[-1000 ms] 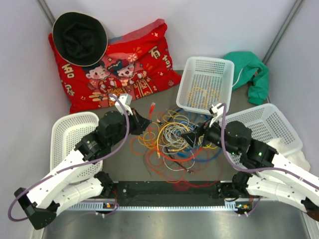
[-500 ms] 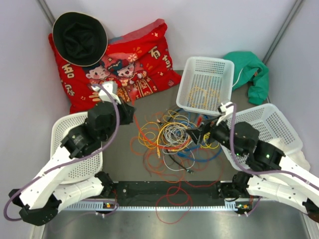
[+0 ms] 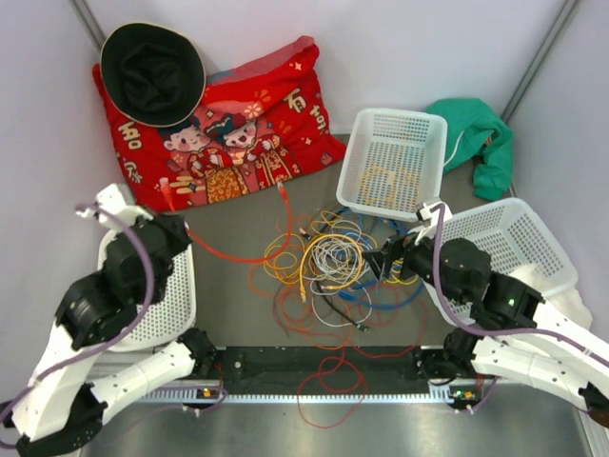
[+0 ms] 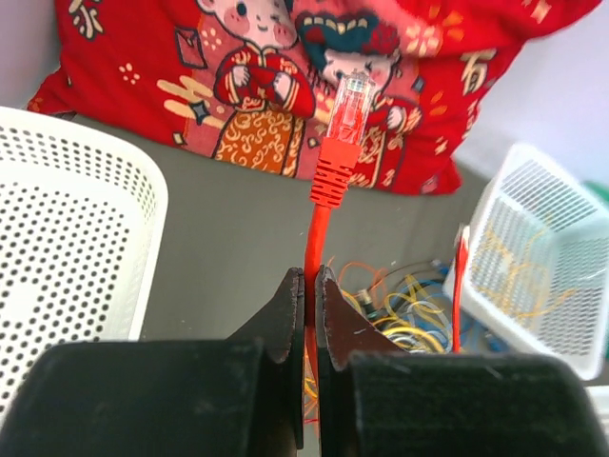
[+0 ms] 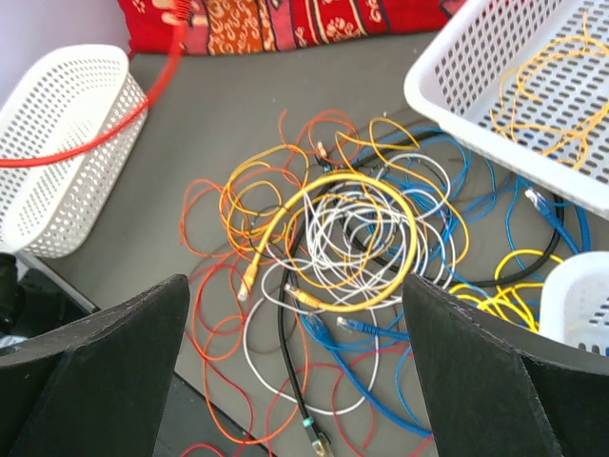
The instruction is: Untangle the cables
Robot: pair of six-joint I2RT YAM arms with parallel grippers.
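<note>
Tangle of thin cables (image 3: 328, 262) (yellow, white, orange, blue and black loops w/ small plug ends) lies mid-table on the grey tabletop (image 3: 228, 205).

L gripper (image 4: 309, 286) is well left of the tangle, jaws pinched tight on a thin red cable (image 4: 319, 224). Its red boot and clear plug stick up past the fingertips. From the grip the red cable arcs through the air to its free other end.

R gripper (image 5: 295, 305) hovers at the tangle's right edge, jaws spread wide, nothing btwn them.

Containers:
- Square white perforated plastic basket (image 3: 393, 162) sits just behind-right of the tangle. A loose yellow-orange cable (image 3: 385, 181) lies on its floor. Blue and black strands from the tangle reach its near rim.
- Oval white perforated basket (image 3: 176, 286) is left of the tangle, partly under the L arm. Can't tell what's in the hidden part.
- Larger white perforated basket (image 3: 519, 228) is right of the tangle w/ the R arm across it. Contents can't be made out.

Behind-left of the tangle is a red printed cushion (image 3: 228, 124) w/ a round black hat (image 3: 152, 71) on top. Behind-right, beyond the square basket, is a bunched green cloth (image 3: 481, 133). On the tangle's near side a red-orange cable loop (image 3: 328, 386) hangs over the table's front edge.
</note>
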